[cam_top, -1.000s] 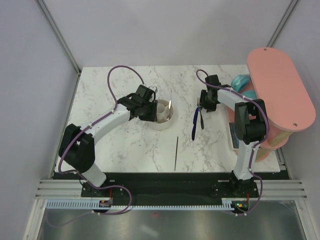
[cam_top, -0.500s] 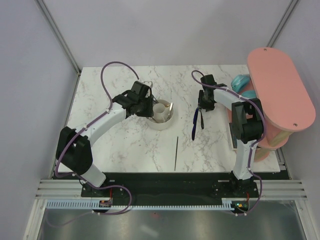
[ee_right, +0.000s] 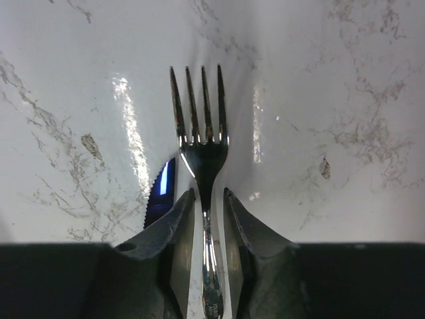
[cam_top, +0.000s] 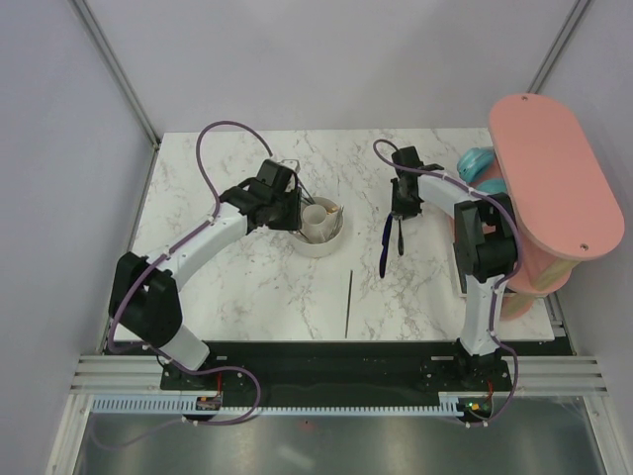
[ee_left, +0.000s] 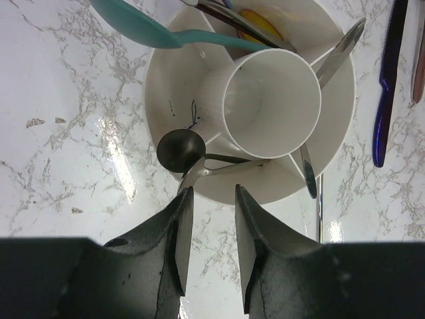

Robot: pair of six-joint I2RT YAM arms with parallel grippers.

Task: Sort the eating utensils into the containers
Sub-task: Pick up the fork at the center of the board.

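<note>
The white round holder (cam_top: 318, 245) (ee_left: 159, 86) stands mid-table with several utensils in its ring sections: a teal spoon (ee_left: 159, 30), a gold-bowled spoon (ee_left: 259, 23), a black spoon (ee_left: 179, 149) and silver handles (ee_left: 342, 50). Its central cup (ee_left: 272, 100) is empty. My left gripper (cam_top: 288, 210) (ee_left: 212, 199) is open just off the holder's rim, holding nothing. My right gripper (cam_top: 400, 210) (ee_right: 208, 194) is low on the table, its fingers astride the neck of a silver fork (ee_right: 201, 133) with thin gaps on both sides. A blue-handled knife (cam_top: 384, 242) (ee_right: 161, 189) lies beside the fork.
A thin stick (cam_top: 348, 302) lies on the marble toward the near edge. The large pink oval board (cam_top: 554, 178) stands raised at the right, with a teal object (cam_top: 480, 161) beside it. Grey walls close in the table's left, right and far sides.
The right gripper's jaws have narrowed around the fork. My left gripper has pulled back a little from the holder, and the utensil it stood over now rests in the holder.
</note>
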